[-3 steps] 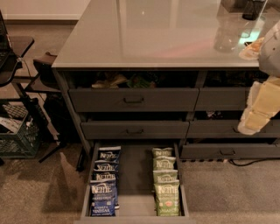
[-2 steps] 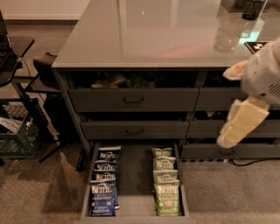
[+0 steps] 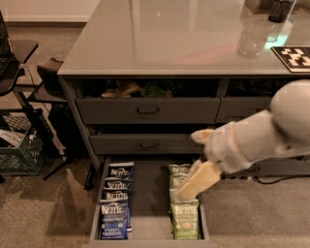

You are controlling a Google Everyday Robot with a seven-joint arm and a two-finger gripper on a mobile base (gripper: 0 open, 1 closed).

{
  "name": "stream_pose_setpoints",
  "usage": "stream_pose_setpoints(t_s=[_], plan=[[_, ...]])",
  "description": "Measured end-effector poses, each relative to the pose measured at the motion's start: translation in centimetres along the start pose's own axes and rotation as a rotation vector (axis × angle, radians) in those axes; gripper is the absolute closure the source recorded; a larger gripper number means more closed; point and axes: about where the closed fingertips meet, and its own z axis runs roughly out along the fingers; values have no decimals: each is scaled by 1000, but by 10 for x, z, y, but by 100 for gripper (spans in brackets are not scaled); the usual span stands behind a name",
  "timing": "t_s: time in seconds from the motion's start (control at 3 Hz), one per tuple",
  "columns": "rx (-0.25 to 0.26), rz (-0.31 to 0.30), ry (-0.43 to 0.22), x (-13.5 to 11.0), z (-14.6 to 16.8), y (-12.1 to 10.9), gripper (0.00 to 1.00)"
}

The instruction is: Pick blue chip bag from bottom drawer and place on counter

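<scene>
The bottom drawer (image 3: 147, 198) is pulled open at the foot of the cabinet. Several blue chip bags (image 3: 115, 203) lie in a row along its left side, the nearest showing "VINEGAR". Green Kettle bags (image 3: 184, 220) fill its right side, with a bare grey strip between the rows. My gripper (image 3: 189, 167) comes in from the right on a white arm and hangs over the green row, right of the blue bags. Its two cream fingers (image 3: 194, 182) stand apart and hold nothing. The glossy grey counter (image 3: 164, 38) spans the top.
A clear bottle (image 3: 252, 34), a black-and-white marker tag (image 3: 293, 55) and a dark object (image 3: 281, 9) sit at the counter's right end. The top drawer (image 3: 131, 89) is ajar with items inside. A green crate (image 3: 19, 145) and black stand (image 3: 24, 72) are at the left.
My arm has swung down and left from beside the counter's right end. The gripper now hangs over the open bottom drawer's green bags. The bags have not moved.
</scene>
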Motion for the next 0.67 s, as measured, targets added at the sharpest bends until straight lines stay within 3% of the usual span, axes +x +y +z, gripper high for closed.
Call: stream_pose_setpoints(t_s=[0.33,0.67], plan=[[-93,71,-56,-16,85,40,0],[-181,178,-10,-22,174,82,0]])
